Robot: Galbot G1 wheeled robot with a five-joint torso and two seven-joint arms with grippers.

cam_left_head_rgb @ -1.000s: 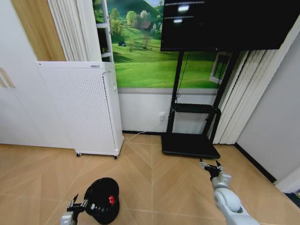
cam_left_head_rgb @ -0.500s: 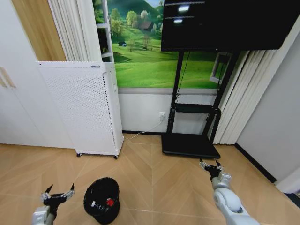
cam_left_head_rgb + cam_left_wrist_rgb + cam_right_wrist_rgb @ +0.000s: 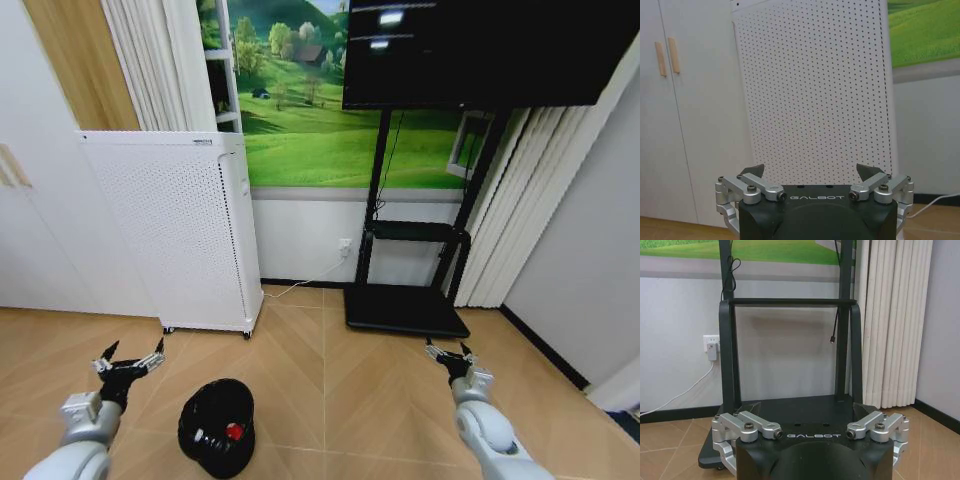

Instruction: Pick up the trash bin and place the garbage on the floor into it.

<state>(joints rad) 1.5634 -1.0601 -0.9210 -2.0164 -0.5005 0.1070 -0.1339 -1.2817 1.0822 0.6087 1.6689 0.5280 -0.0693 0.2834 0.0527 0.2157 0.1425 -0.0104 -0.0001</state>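
The left gripper (image 3: 128, 364) hangs spread and empty; the bin (image 3: 217, 427) stands just to its right and below, upright, mouth up, long axis vertical. A red scrap (image 3: 233, 432) and other litter lie inside, so the job looks nearly done. The right gripper (image 3: 450, 354), also spread, idles well apart.

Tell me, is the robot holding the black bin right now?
No, the trash bin stands on the floor by itself, and the open left gripper is apart from it, holding nothing.
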